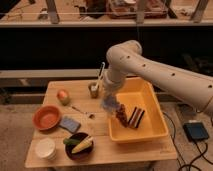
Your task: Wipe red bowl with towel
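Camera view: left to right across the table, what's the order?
red bowl → round fruit → small cup with a utensil → gripper → yellow bin. Gripper hangs at the bin's left rim, jaws shut on the towel. White cup, blue-grey pad, dark bowl skipped: they overlap.

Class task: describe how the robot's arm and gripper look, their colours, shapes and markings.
The arm is cream-white, built of thick rounded tube segments with bulbous joints and small dark dots along its shell. The gripper sits at its tip by the yellow bin's left rim.
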{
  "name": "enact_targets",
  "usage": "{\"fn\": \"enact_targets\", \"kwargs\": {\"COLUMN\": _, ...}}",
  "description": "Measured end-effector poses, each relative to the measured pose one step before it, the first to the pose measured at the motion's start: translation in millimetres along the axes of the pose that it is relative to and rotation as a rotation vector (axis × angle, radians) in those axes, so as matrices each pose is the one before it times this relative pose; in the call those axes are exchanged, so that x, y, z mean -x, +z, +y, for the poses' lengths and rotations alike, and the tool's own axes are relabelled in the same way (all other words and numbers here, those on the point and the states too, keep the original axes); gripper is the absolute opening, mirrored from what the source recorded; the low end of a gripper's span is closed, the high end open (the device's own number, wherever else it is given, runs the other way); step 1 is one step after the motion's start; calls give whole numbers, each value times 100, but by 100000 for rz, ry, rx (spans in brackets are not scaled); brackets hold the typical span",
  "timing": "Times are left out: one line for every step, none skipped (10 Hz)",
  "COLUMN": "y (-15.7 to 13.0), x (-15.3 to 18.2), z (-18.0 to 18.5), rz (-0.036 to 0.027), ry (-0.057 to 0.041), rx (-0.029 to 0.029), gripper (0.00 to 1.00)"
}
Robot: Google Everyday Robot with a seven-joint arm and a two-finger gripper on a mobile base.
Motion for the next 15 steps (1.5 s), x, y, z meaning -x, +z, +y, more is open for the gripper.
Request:
{"fn": "enact_targets", "kwargs": {"y": -45, "x": 38, "z": 323, "rz": 150, "ry": 220, "rx": 355, "gripper": 0}}
{"fn": "enact_targets", "kwargs": {"y": -40, "x": 0, "z": 113, "rz": 77, "ry": 190, "rx": 60, "gripper": 0}}
{"fn": "enact_targets", "kwargs": {"y": 60, "x": -34, "z": -349, "rz": -167, "ry": -537, "rx": -280, "gripper": 0}}
{"fn": "enact_targets", "kwargs": {"y": 12, "x": 12, "z": 162, "rz": 26, "ry": 82, "rx": 186, "gripper": 0}}
{"fn": "enact_targets", "kwargs": {"y": -58, "x": 15, "z": 69, "rz": 83, "ry": 162, "rx": -14, "gripper": 0}}
{"fn": "enact_targets", "kwargs": {"y": 6, "x": 17, "z": 69, "rz": -13, "ry": 97, "rx": 38, "gripper": 0}}
{"fn": "enact_targets", "kwargs": {"y": -55, "x": -272, "z": -440, "rz": 579, "ry": -1386, "rx": -757, "gripper": 0}}
{"fn": "enact_targets", "kwargs": {"y": -392, "x": -610, "z": -689, "rz": 1896, "ry": -2735, "rx": -1721, "gripper": 0}}
{"fn": "enact_targets", "kwargs": {"y": -726, "x": -910, "z": -1080, "rz": 2494, "ry": -2843, "rx": -2526, "gripper": 0}}
{"fn": "enact_targets", "kwargs": {"y": -587, "x": -1295, "z": -1932, "rz": 2421, "ry": -3285, "rx": -2850, "gripper": 0}}
{"fn": "enact_targets", "kwargs": {"y": -259, "x": -1413, "z": -2091, "rz": 2053, "ry": -2868, "rx": -2841, "gripper": 0}}
{"fn": "enact_targets", "kwargs": {"y": -26, "x": -1275, "z": -1828, "rz": 1605, "ry": -2392, "rx": -2377, "gripper": 0}}
{"fn": "enact_targets", "kwargs": {"y": 141, "x": -1914, "z": -2683, "rz": 2211, "ry": -3444, "rx": -3578, "gripper": 0}}
{"fn": "enact_targets", "kwargs": {"y": 405, "x": -1536, "z": -2205, "rz": 1673, "ry": -2564, "rx": -3181, "gripper": 0}}
{"fn": "enact_targets", "kwargs": {"y": 536, "x": -1322, "z": -1908, "rz": 1613, "ry": -1980, "rx": -2830, "gripper": 0}}
